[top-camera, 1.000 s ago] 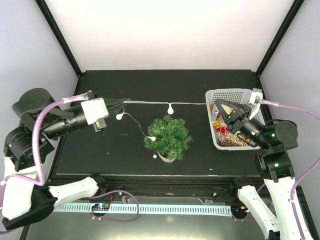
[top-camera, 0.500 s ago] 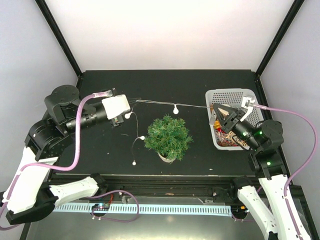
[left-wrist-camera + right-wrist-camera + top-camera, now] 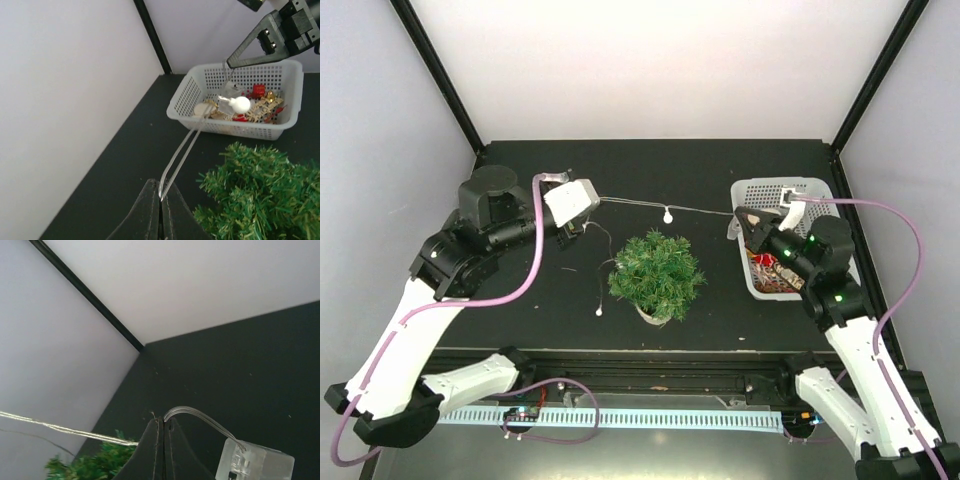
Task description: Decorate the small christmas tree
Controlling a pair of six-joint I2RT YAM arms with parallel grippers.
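Note:
The small christmas tree (image 3: 655, 274) stands on the black table, right of centre near the front; it also shows in the left wrist view (image 3: 255, 192). A thin silver light string (image 3: 635, 205) with white bulbs (image 3: 667, 215) is stretched taut behind the tree between both grippers. My left gripper (image 3: 592, 200) is shut on the wire (image 3: 175, 162). My right gripper (image 3: 742, 215) is shut on the wire (image 3: 187, 411) next to its clear battery box (image 3: 255, 461). A loose end with a bulb (image 3: 599, 311) hangs left of the tree.
A white mesh basket (image 3: 788, 190) holding red and gold ornaments (image 3: 257, 105) sits at the right of the table, under my right arm. Black frame posts (image 3: 435, 75) stand at the back corners. White walls surround the table.
My left arm has swung right and back, carrying its wire end nearer the tree. The right gripper has shifted slightly left. The stretched span is shorter and the loose end hangs lower.

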